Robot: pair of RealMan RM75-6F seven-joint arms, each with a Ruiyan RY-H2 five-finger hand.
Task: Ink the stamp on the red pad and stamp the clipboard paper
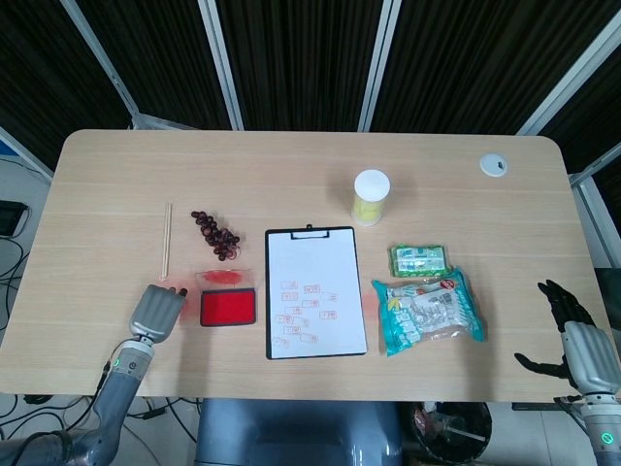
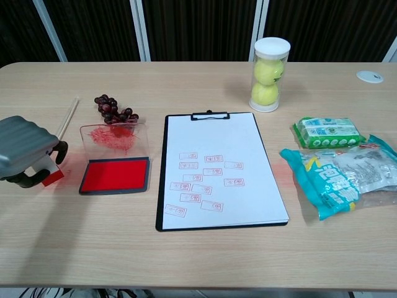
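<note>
A pale wood-grain counter (image 1: 310, 165) stands before dark slatted wall panels with white uprights. At its near left edge, the left robot hand (image 2: 26, 151) curls around a small red-based stamp (image 2: 52, 177), tilted on the surface, beside the open red ink pad (image 2: 115, 175) whose clear lid (image 2: 115, 139) is smeared red. The black clipboard (image 2: 218, 169) lies at centre, its white paper carrying about a dozen red rectangular imprints across the lower half. The right robot hand (image 1: 578, 338) hangs off the counter's near right corner, dark fingers spread, holding nothing. Grapes (image 2: 113, 109), a wooden stick (image 2: 67, 118), a tube of tennis balls (image 2: 270, 74) and snack packets (image 2: 340, 174) lie around.
</note>
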